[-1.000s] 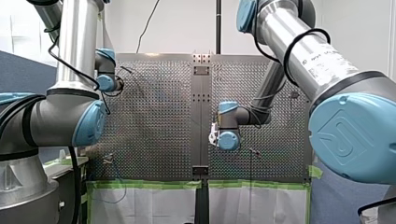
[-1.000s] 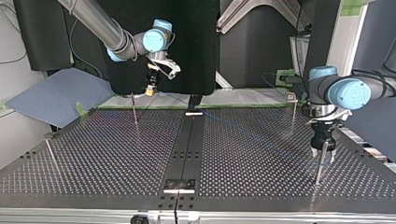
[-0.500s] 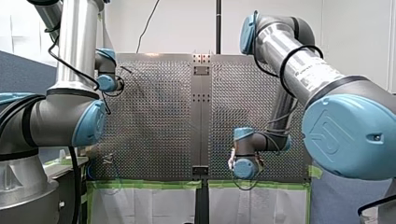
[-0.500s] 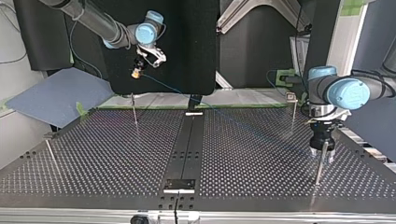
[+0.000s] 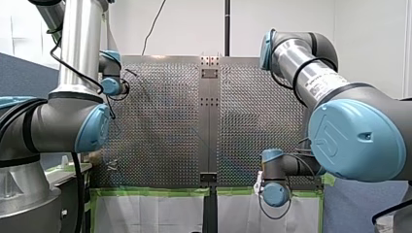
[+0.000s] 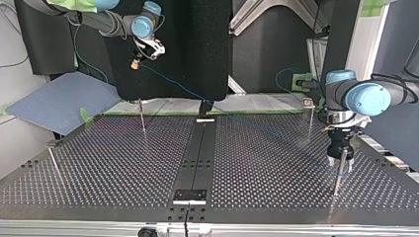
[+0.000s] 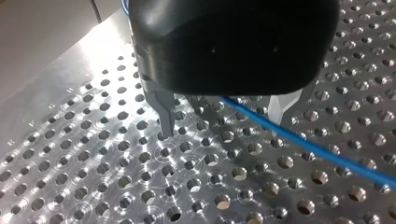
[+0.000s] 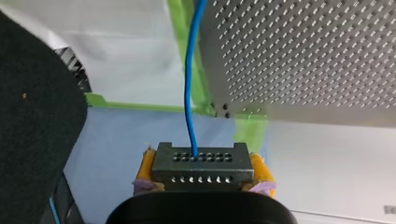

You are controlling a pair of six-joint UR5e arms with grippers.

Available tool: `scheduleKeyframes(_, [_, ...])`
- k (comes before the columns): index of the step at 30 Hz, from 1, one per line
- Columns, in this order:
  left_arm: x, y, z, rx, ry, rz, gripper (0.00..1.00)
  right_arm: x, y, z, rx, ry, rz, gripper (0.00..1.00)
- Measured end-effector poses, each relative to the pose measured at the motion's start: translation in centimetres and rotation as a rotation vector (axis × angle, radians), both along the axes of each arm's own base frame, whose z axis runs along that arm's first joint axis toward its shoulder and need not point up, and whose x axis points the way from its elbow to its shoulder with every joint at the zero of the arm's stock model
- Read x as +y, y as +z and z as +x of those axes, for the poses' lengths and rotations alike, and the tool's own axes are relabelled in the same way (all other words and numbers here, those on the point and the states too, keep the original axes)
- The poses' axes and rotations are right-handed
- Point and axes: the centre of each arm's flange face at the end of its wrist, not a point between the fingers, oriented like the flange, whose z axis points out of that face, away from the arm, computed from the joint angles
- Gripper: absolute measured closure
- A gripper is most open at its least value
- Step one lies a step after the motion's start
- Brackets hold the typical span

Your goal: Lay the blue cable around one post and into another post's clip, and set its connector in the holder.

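top view: my right hand (image 6: 134,62), clenched on the black rectangular connector (image 8: 194,165), has moved back past the edge of the perforated metal bench (image 6: 99,163), tensioning the thin blue cable (image 8: 187,93) for routing.

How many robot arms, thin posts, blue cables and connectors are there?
Arms: 2, my left arm and my right arm
Posts: 4
Blue cable: 1
Connector: 1
Total: 8

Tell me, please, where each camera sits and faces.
Front: behind the arms, facing over the table; my left arm and my right arm show.
Top: across the table, facing both arms.
Left wrist: above the table; left gripper, open.
Right wrist: along the right gripper, shut on the connector.
Shared: both wrist views show the blue cable.
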Motion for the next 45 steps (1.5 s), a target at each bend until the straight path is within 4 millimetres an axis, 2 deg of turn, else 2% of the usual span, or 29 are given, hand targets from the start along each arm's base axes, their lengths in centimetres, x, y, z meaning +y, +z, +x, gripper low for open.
scheduleKeyframes(6, [-0.3, 0.0, 0.0, 0.001, -0.004, 0.001, 0.00, 1.1, -2.4, -2.7, -0.009, -0.005, 0.039, 1.00])
scheduleKeyframes(13, [-0.8, 0.0, 0.0, 0.002, -0.013, 0.006, 0.00, -1.1, -4.1, -4.3, -0.026, -0.003, 0.009, 1.00])
scheduleKeyframes(20, [-1.2, 0.0, -0.1, 0.002, -0.020, 0.010, 0.00, -4.6, -2.0, -5.8, -0.076, -0.010, -0.045, 1.00])
scheduleKeyframes(34, [-1.5, 0.0, -0.1, 0.002, -0.015, 0.009, 0.00, -9.0, 3.2, -10.4, -0.121, -0.074, -0.059, 1.00])
scheduleKeyframes(45, [-1.4, -0.1, -0.2, 0.008, 0.002, 0.006, 0.00, -12.9, 8.3, -14.0, -0.139, -0.069, -0.172, 1.00])
